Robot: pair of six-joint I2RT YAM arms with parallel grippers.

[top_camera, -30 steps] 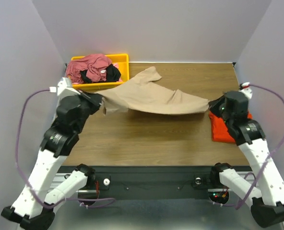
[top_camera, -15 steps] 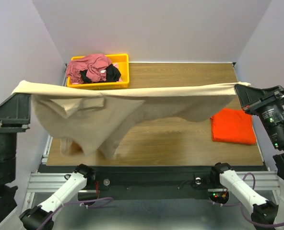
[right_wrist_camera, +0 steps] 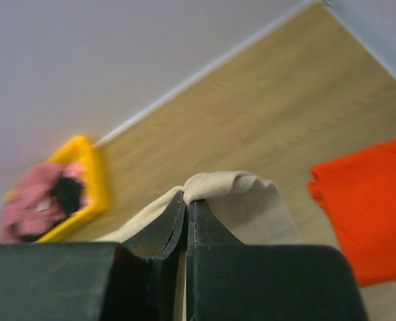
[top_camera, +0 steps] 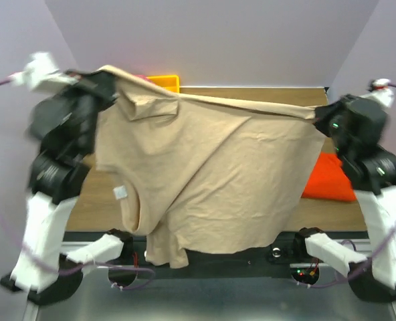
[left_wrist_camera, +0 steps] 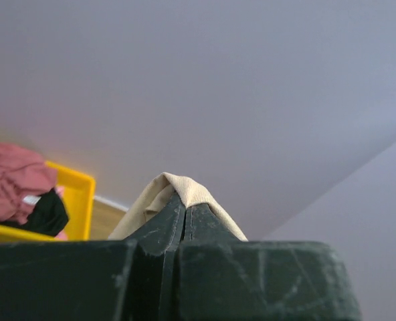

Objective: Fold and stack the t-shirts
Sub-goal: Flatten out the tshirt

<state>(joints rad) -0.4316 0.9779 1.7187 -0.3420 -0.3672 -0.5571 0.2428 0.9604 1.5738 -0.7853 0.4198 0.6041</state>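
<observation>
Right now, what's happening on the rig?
Both arms hold the tan t-shirt aloft, stretched between them. The left gripper is shut on one end of its top edge, the right gripper on the other; the cloth hangs down in front of the table. A folded orange-red t-shirt lies on it at right. A rose-red shirt and a black shirt sit in the yellow bin.
</observation>
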